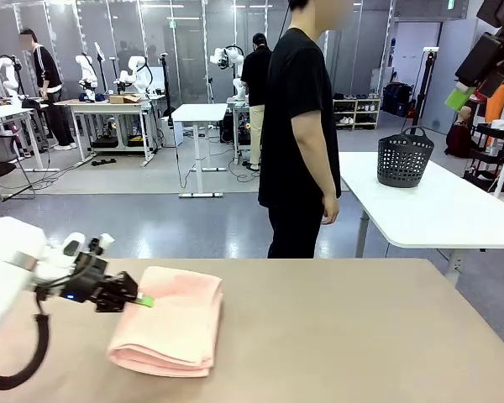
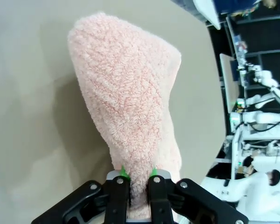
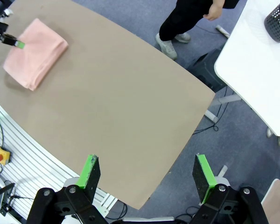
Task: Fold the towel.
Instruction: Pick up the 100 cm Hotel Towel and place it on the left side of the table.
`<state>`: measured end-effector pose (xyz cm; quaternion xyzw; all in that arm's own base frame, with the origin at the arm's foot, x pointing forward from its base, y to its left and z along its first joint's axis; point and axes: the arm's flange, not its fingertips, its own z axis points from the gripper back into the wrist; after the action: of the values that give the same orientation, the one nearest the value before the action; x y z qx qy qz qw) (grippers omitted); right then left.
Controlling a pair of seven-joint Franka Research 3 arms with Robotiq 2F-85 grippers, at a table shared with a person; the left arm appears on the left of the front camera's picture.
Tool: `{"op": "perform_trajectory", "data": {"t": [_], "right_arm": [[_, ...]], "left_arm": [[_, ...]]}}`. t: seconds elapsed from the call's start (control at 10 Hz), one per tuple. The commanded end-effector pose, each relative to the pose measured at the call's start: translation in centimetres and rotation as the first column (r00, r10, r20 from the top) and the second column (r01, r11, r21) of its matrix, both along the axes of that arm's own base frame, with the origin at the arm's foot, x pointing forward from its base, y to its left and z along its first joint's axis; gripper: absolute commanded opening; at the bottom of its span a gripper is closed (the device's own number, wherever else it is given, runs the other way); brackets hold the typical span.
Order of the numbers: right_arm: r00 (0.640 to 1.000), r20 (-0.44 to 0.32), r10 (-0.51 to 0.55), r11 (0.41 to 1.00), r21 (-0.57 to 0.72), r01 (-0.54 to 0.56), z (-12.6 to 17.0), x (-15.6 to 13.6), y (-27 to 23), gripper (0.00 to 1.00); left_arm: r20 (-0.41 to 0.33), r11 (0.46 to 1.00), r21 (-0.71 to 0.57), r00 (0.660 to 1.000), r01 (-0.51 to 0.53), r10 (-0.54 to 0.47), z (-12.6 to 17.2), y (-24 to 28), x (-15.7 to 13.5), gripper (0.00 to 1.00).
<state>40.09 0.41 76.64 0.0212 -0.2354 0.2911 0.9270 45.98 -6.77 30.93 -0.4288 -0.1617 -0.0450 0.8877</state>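
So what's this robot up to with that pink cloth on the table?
It is folding a towel. The pink towel lies on the tan table already doubled over into a thick bundle, and the left gripper is shut on the towel's edge, pinching a layer between its green pads. The right gripper is open, holding nothing, raised high above the table. A person in black stands at the far side, hands down, not touching anything.

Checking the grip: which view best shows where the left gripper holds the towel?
The left wrist view: the left gripper pinches the towel edge up close. Front view shows the contact sidelong; right wrist view, small and distant.
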Motion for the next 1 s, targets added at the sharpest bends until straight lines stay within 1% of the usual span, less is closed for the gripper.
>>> {"op": "perform_trajectory", "data": {"t": [0.0, 0.2, 0.3, 0.5, 0.6, 0.8, 0.9], "right_arm": [[1.0, 0.0, -0.003, 1.0, -0.004, 0.003, 0.0, -0.1, 0.0, 1.0], [1.0, 0.0, -0.003, 1.0, -0.004, 0.003, 0.0, -0.1, 0.0, 1.0], [1.0, 0.0, -0.003, 1.0, -0.004, 0.003, 0.0, -0.1, 0.0, 1.0], [1.0, 0.0, -0.003, 1.0, -0.004, 0.003, 0.0, -0.1, 0.0, 1.0], [1.0, 0.0, -0.003, 1.0, -0.004, 0.003, 0.0, -0.1, 0.0, 1.0], [1.0, 0.0, -0.003, 1.0, -0.004, 0.003, 0.0, -0.1, 0.0, 1.0], [1.0, 0.0, -0.003, 1.0, -0.004, 0.003, 0.0, -0.1, 0.0, 1.0]], "left_arm": [[0.032, 1.0, 0.014, 0.999, -0.01, 0.01, 0.9, 4.3, -0.7, 0.13], [0.052, 0.992, 0.11, 0.997, -0.054, 0.049, 0.9, 9.4, -1.0, 0.13], [0.048, 0.992, 0.113, 0.997, -0.059, 0.053, 0.7, 11.5, -1.2, 0.13], [0.063, 0.986, 0.159, 0.997, -0.059, 0.049, 0.2, 15.4, -1.5, 0.13], [0.055, 0.984, 0.175, 0.998, -0.033, 0.024, 0.6, 17.6, -1.9, 0.13], [0.034, 0.975, 0.216, 0.998, -0.06, 0.054, 1.2, 20.4, -2.5, 0.13], [0.032, 0.963, 0.257, 0.997, -0.075, 0.069, 1.3, 21.1, -2.6, 0.13]]}}
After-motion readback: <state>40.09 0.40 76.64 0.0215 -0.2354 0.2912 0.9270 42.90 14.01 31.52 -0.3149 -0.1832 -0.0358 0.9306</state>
